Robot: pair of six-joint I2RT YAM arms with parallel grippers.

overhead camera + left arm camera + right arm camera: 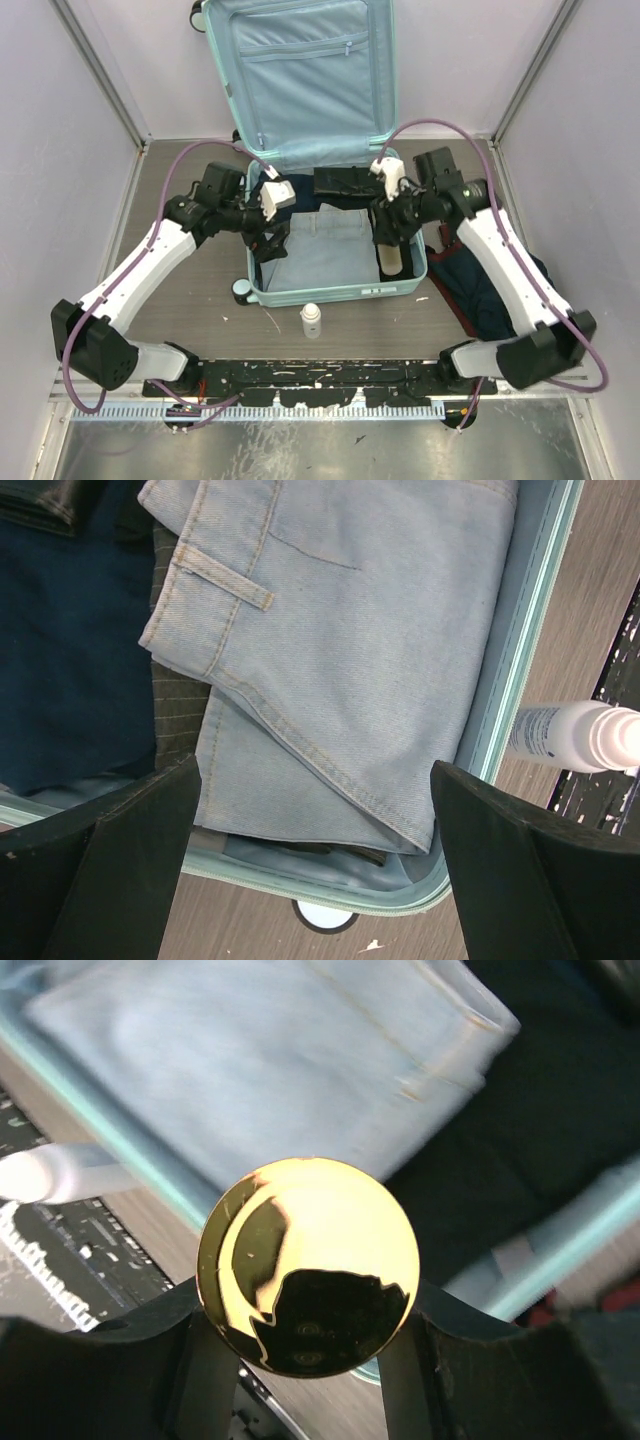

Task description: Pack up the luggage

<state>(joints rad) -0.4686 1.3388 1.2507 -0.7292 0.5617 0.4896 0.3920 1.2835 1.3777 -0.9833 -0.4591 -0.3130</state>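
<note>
**Two grippers over the open case, one loaded**

The large pale mint-blue hard-shell luggage [335, 293] lies open at table centre, its lid upright at 12 o'clock and folded light-blue denim jeans [325, 250] in its tub. The left gripper [268, 240] hangs at the tub's 9 o'clock side, jaws wide and empty. The right gripper [388, 232], at 3 o'clock, is clamped on a cream bottle with shiny gold cap [307, 1265]. A small white plastic bottle [312, 320] sits outside at 6 o'clock.

Judgement: the shell is stiff, bulky and smooth, and liable to roll on its wheels. It is best taken by the lid's rim, not the ribbed face.
</note>
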